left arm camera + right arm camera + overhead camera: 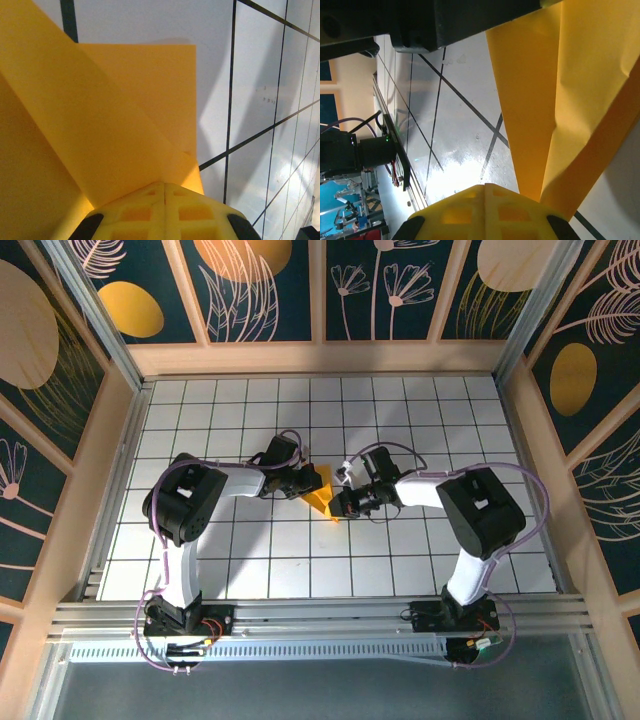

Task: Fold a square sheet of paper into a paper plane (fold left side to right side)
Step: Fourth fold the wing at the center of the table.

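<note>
At surface (250, 540) centre, left pincer (164, 186) and right pincer (485, 186) both clenched on paper (322, 494); uneven pull could tear it or skew the crease.

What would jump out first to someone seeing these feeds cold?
The yellow-orange paper stands out first, partly folded at the middle of the white grid table. Next, the left gripper and the right gripper meet at it from either side, both shut and seemingly pinching its edges. Dark wall panels with big golden ovals ring the scene.
</note>
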Robot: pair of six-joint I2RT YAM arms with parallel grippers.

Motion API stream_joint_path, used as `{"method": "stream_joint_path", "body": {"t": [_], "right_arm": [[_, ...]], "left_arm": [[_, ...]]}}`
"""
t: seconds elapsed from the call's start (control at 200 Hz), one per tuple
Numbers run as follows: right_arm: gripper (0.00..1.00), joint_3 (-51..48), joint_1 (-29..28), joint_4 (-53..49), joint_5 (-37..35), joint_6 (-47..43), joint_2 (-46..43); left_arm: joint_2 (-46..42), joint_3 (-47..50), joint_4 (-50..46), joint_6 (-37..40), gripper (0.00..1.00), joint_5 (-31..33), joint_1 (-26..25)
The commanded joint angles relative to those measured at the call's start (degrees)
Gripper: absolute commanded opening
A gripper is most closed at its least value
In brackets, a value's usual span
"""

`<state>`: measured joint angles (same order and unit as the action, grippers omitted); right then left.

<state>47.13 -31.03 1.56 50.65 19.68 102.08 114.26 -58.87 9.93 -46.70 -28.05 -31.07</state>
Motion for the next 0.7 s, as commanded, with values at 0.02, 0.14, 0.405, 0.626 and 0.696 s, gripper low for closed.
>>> {"method": "stream_joint_path", "body": {"t": [0.02,0.14,0.405,0.626,0.696], "right_arm": [[0.00,-0.8,0.0,1.9,1.0,0.4,1.4],[0.00,-1.5,0.0,2.0,0.5,0.2,2.0],[0.00,-2.5,-1.2,2.5,0.0,0.4,2.8],[0.00,-2.7,-1.6,2.6,-0.5,0.4,3.1],[0.00,-2.7,-1.7,2.4,-0.9,0.5,3.2]], "left_arm": [[2.4,2.3,-5.6,1.3,0.00,5.1,0.2],[2.4,2.1,-5.8,1.3,0.00,5.2,0.2],[2.5,1.7,-6.0,1.2,0.00,5.2,0.3],[2.5,1.8,-6.1,1.3,0.00,5.3,0.3],[2.4,1.8,-6.1,1.3,0.00,5.3,0.2]]}}
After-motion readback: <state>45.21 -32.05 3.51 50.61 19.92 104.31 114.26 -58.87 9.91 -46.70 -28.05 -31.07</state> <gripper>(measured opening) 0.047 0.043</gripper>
